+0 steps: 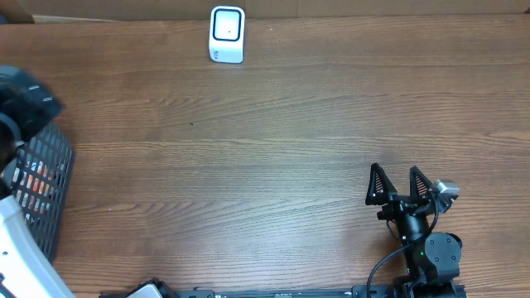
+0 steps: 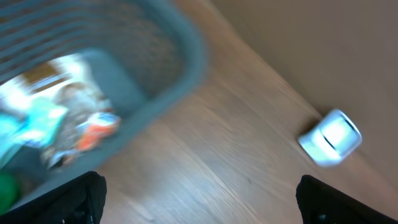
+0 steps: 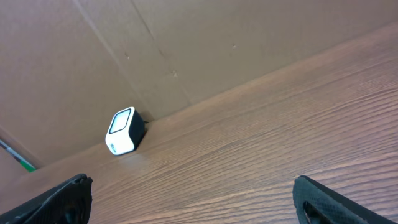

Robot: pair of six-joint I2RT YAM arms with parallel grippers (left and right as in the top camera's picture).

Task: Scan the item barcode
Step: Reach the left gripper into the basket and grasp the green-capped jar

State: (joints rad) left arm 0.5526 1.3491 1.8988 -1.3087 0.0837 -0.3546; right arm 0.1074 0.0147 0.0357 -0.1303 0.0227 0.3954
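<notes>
Your left gripper is released: in the left wrist view its two dark fingertips sit at the bottom corners of the frame, wide apart, with only bare table between them. Just beyond and to the left of those fingers is the dark mesh basket, and the packaged items lie inside it. That view is badly blurred, so you can make out only white, teal and orange wrappers and something green at the edge. No brand, label or barcode can be read on them.

From overhead, the left arm hangs over the basket at the left edge of the table, and orange packaging shows through the mesh.

Your right gripper is also released, jaws spread and holding nothing, low on the right side of the table, well apart from the basket.

The white barcode scanner stands at the far edge against the cardboard wall, its light window facing the arms. There is a small mark on its front, too small to read.
</notes>
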